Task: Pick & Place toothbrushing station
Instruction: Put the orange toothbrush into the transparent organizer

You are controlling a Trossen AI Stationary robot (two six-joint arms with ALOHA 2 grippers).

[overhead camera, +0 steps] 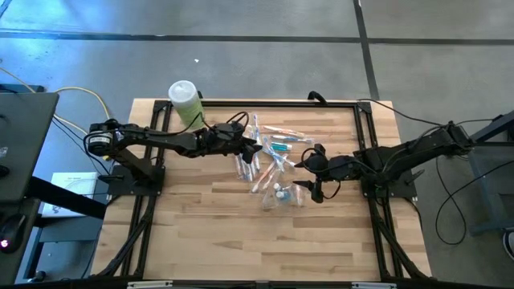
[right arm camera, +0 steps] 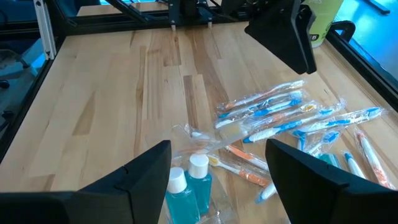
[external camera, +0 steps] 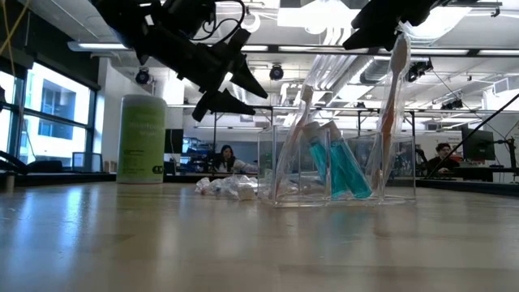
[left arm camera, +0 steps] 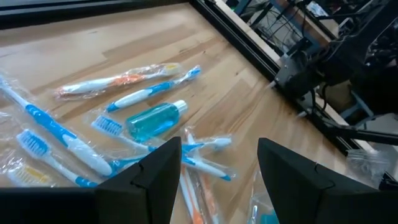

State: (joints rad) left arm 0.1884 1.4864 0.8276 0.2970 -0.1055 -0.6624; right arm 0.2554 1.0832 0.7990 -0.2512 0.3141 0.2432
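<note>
Your left pincer hangs above the counter with its fingers spread wide and nothing between them, poised over the near edge of the loose heap of thin white toothbrushes with blue and orange parts, each sealed in clear crinkly wrap. Your right pincer is likewise wide and empty, held above the small see-through plastic holder, which stands on the light wooden counter with two small bottles of teal liquid with white caps and upright brushes in it. Expect the wrapped brushes to be very light, thin and slippery, the film likely to slide or crumple under the pads, so take one across the middle of its handle, where it lies clear of its neighbours. Treat the holder as light and easily tipped; grip it by a wall, low down. The light-green bottle with a white cap stands apart at the far left corner.
</note>
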